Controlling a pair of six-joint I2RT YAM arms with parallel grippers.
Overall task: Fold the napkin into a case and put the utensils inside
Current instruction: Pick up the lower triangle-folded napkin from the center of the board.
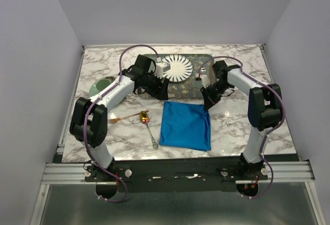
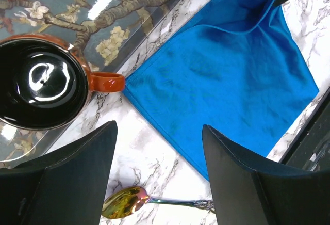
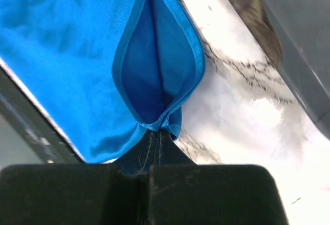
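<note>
The bright blue napkin (image 1: 185, 126) lies flat on the marble, in front of the tray. My right gripper (image 1: 208, 101) is shut on its far right corner, where two layers of the napkin (image 3: 62, 44) bulge apart just beyond the closed gripper (image 3: 156, 131). My left gripper (image 1: 161, 92) hangs open and empty over the napkin's far left corner (image 2: 232, 75), its fingers (image 2: 87, 168) wide apart. The gold-bowled spoon (image 1: 146, 119) lies left of the napkin, and shows between the left fingers as a spoon (image 2: 124, 203). The copper-pink fork (image 1: 124, 117) lies beside it.
A grey-green patterned tray (image 1: 198, 60) at the back holds a striped white plate (image 1: 175, 67). An orange mug with a black inside (image 2: 41, 85) stands on the tray (image 2: 129, 13) close to my left gripper. A green dish (image 1: 100, 84) sits at the far left.
</note>
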